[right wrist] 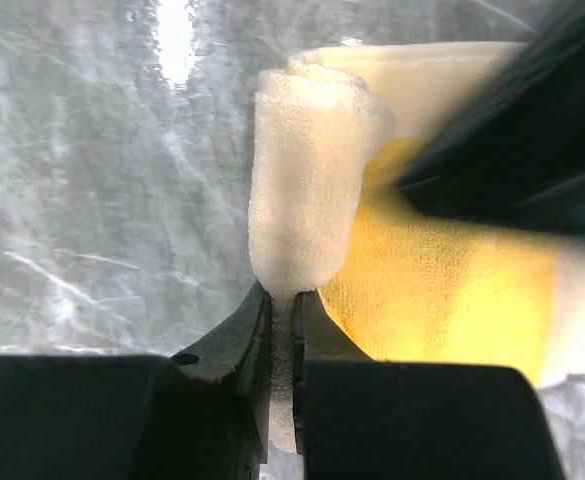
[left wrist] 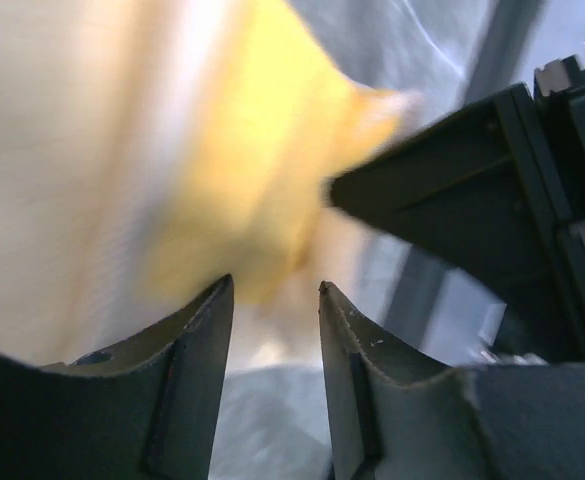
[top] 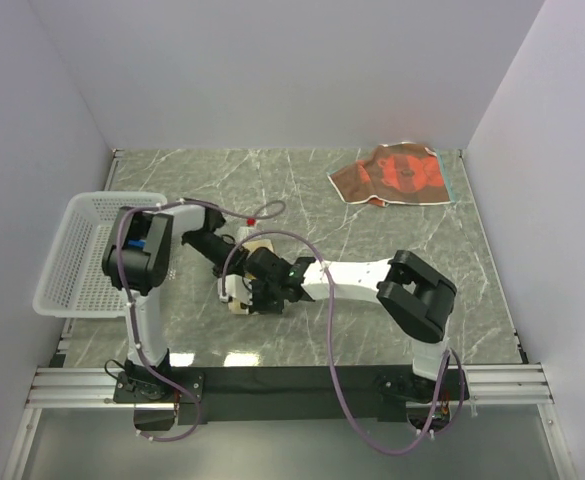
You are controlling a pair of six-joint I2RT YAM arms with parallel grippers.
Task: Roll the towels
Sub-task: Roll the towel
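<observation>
- The soft yellow towel with cream underside (right wrist: 442, 270) lies mid-table. Its rolled edge runs straight away from the right gripper (right wrist: 280, 300), which is clamped on the roll's near end.
- The left gripper (left wrist: 272, 290), parted and apparently empty in the blur, faces the towel closely.

Bright, even light is filling the overhead view, glaring white off the table (top: 237, 357) at its near edge. The left wrist view is smearing the yellow towel (left wrist: 242, 190) badly. In the right wrist view, glare is streaking the table.
</observation>
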